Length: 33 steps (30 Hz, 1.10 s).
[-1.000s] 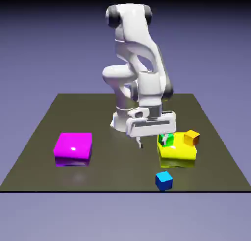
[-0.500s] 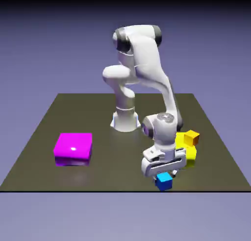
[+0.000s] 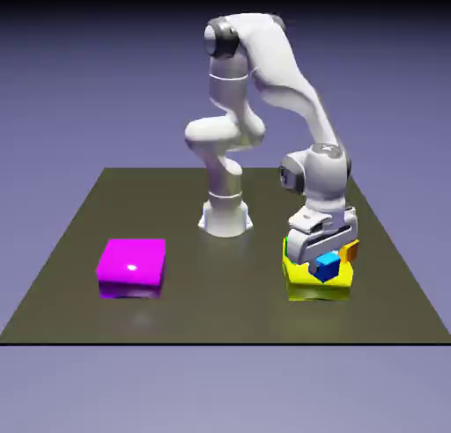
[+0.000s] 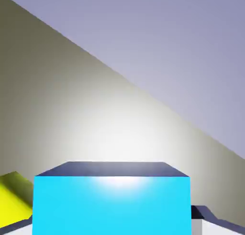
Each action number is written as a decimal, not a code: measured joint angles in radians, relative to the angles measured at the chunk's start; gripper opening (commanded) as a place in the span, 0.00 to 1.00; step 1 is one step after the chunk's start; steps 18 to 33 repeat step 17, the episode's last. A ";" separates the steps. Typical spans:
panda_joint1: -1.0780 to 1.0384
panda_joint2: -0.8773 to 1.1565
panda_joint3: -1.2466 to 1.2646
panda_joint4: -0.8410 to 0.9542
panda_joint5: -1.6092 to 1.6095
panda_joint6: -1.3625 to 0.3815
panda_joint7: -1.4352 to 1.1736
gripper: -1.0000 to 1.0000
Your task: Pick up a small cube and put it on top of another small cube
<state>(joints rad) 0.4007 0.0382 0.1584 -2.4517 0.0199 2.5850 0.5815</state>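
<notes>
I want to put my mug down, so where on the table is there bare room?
The widest bare patch on the table lies between the magenta block and the yellow block. The front strip before both blocks is bare too. It's crowded around the yellow block, with the gripper and blue cube over it.

Two views meet at the yellow block

The exterior view looks from in front of the yellow block and above it, facing the arm's base beyond, far enough back to take in the whole arm and the bench. The hand view looks from close above the yellow block, past it to the bench's slanting edge, with the blue cube very near. Both views share the blue cube, part of the bench and part of the yellow block.
</notes>
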 measured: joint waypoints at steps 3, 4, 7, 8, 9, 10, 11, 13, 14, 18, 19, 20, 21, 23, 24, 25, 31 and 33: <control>0.078 -0.109 0.013 -0.044 0.038 -0.064 -0.072 0.00; 0.096 -0.145 0.018 -0.059 0.051 -0.086 -0.096 0.00; 0.166 -0.254 0.032 -0.104 0.089 -0.150 -0.168 0.00; 0.166 -0.254 0.032 -0.104 0.089 -0.150 -0.168 0.00; 0.166 -0.254 0.032 -0.104 0.089 -0.150 -0.168 0.00; 0.167 -0.218 0.033 -0.112 0.082 -0.107 -0.163 0.00; 0.168 -0.183 0.033 -0.120 0.075 -0.063 -0.158 0.00; 0.170 -0.111 0.034 -0.136 0.062 0.024 -0.148 0.00; 0.171 -0.085 0.034 -0.142 0.057 0.056 -0.144 1.00; 0.169 -0.120 0.035 -0.134 0.062 0.013 -0.148 1.00; 0.169 -0.120 0.035 -0.134 0.062 0.013 -0.148 1.00; 0.169 -0.120 0.035 -0.134 0.062 0.013 -0.148 1.00; 0.169 -0.120 0.035 -0.134 0.062 0.013 -0.148 1.00; 0.169 -0.120 0.035 -0.134 0.062 0.013 -0.148 1.00; 0.169 -0.120 0.035 -0.134 0.062 0.013 -0.148 1.00; 0.169 -0.120 0.035 -0.134 0.062 0.013 -0.148 1.00; 0.169 -0.120 0.035 -0.134 0.062 0.013 -0.148 1.00; 0.169 -0.120 0.035 -0.134 0.062 0.013 -0.148 1.00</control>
